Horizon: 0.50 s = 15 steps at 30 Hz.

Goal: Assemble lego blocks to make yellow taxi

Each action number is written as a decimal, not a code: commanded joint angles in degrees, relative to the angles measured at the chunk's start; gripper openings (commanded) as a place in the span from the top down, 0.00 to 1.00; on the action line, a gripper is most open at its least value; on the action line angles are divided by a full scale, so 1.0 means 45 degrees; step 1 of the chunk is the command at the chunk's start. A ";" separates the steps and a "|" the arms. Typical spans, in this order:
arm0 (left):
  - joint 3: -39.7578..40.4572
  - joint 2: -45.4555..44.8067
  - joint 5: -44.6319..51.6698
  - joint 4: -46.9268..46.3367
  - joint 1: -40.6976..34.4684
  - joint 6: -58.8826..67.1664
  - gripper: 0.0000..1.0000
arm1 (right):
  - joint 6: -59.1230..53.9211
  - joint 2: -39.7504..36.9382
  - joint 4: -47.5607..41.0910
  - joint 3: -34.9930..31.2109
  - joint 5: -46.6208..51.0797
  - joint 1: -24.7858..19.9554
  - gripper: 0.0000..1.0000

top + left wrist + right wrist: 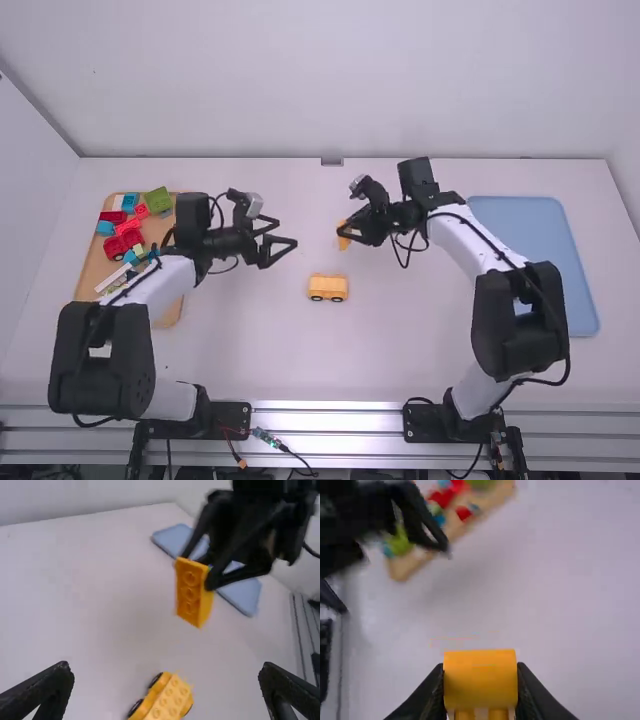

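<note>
A pale wall (320, 80) stands at the far side of the white worktop (400, 345); at the left a wooden tray (92, 268) carries mixed blocks, a green block (158, 200) and a red block (116, 248) among them; at the right lies a blue tray (540, 226), partly behind my right arm.

The yellow wheeled base (328, 287) sits near the middle, on its wheels, studs up; a yellow studded brick (191, 592) is in my right end effector (480, 686), closed on its sides and holding it above the worktop, a little to the far side of the base; my left end effector (284, 231) is wide open with nothing between its fingers, to the left of the brick.

I take this as the step of adding the upper bodywork, with the base ready to receive it; the brick is turned on its side, studs facing right, so it can't go straight down as held. I judge the next move is either a handover to the left or a tilt of the right wrist to bring the studs up; then I would line it up over the base's studs and press down squarely, perhaps with the left steadying the base, since it could slide on its wheels.
</note>
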 commanded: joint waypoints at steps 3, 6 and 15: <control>0.2302 -0.0047 -0.2424 -0.3476 0.0427 0.1269 0.01 | -0.1112 -0.0344 -0.2735 0.1326 0.5989 0.0432 0.91; 0.3959 -0.0047 -0.4080 -0.6337 0.0262 0.2692 0.01 | -0.1180 -0.0344 -0.4206 0.1205 0.8636 0.0947 0.92; 0.5668 -0.0047 -0.4532 -0.8906 0.0117 0.4639 0.01 | -0.3235 -0.0344 -0.4255 -0.0690 1.0443 0.2011 0.88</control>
